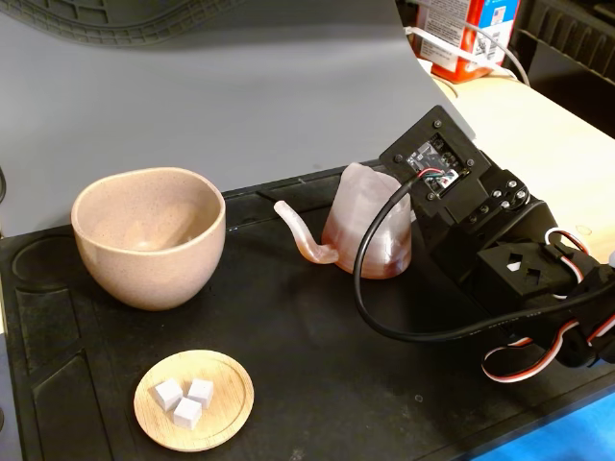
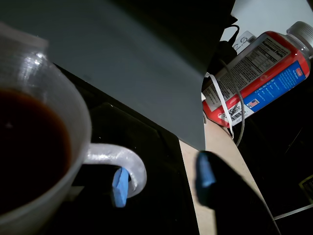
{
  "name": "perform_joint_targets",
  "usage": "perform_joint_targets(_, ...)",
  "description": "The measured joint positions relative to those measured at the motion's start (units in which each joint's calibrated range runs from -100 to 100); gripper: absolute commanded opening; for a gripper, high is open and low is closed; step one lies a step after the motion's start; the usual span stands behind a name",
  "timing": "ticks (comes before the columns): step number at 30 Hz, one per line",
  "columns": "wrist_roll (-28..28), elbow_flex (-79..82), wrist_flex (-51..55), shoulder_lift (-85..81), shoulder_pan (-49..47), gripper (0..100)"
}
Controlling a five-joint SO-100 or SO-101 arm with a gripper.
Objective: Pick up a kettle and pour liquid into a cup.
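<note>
The translucent pinkish kettle [image 1: 370, 226] stands upright on the black mat [image 1: 317, 355], its thin spout [image 1: 303, 235] pointing left toward the beige speckled cup [image 1: 149, 240]. The cup stands apart from it and looks empty. Dark reddish-brown liquid [image 2: 29, 147] fills the kettle [image 2: 73, 122] in the wrist view. My gripper [image 2: 161, 178] is at the kettle's right side, open around the loop handle [image 2: 132, 164]. One blue-padded finger [image 2: 120, 188] sits in the loop and the other [image 2: 205, 171] is outside it. In the fixed view the fingertips are hidden behind my wrist [image 1: 437, 173].
A small wooden dish [image 1: 223, 403] with three white cubes lies at the mat's front left. A red-and-blue labelled bottle [image 2: 259, 73] stands on the wooden table beyond the mat; it also shows in the fixed view [image 1: 471, 34]. A grey board stands behind the mat.
</note>
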Motion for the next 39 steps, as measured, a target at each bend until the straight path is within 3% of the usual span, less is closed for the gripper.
perform_joint_targets(3,0.0,0.0,0.0,0.0,0.0,13)
perform_joint_targets(6,0.0,0.0,0.0,0.0,0.0,0)
perform_joint_targets(18,0.0,-0.6,-0.4,1.0,0.2,1)
perform_joint_targets(25,-1.7,8.7,0.3,-11.5,-0.8,1)
perform_joint_targets(32,0.1,11.5,19.4,-31.8,-3.0,1)
perform_joint_targets(39,0.3,11.4,19.9,-32.7,-3.4,1)
